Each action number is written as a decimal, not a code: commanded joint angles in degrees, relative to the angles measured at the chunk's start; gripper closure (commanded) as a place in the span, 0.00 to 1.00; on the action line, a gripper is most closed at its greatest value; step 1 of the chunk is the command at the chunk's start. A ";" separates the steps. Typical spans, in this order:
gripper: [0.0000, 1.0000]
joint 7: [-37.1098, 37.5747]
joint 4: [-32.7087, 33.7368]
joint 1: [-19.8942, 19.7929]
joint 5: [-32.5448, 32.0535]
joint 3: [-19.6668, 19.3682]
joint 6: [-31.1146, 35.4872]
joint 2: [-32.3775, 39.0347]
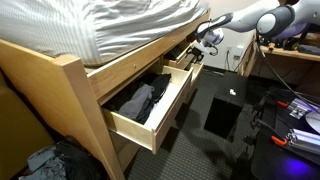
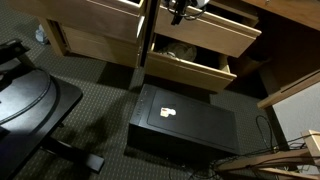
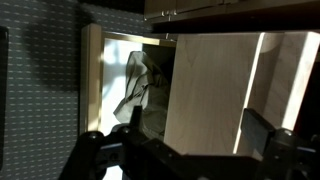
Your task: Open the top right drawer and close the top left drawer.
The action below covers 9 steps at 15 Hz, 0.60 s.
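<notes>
Under the pine bed (image 1: pixel 70 85), my pincer (image 1: pixel 207 40) hangs spread wide and empty beside the top right drawer (image 1: pixel 183 62). Nearer, the top left drawer (image 1: pixel 172 105) stands pulled out, heavy with clothes (image 1: pixel 140 100); I'd push its stiff front panel

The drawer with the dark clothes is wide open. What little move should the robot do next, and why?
Probably swing the gripper from the small drawer, which already stands out, toward the clothes drawer: it is open and needs pushing shut.
</notes>
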 commanded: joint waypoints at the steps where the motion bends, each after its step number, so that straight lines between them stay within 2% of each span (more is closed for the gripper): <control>1: 0.00 -0.13 2.41 -0.79 0.17 0.86 -1.20 -0.02; 5: 0.00 8.01 8.98 -2.49 -2.51 -2.33 -13.18 -0.38; 6: 0.00 7.96 9.32 -3.32 -2.76 -2.22 -14.13 -0.35; 7: 0.00 6.83 7.85 -2.26 -2.60 -1.29 -10.58 -0.37; 9: 0.00 7.17 9.01 -3.51 -2.89 -1.29 -12.59 -0.37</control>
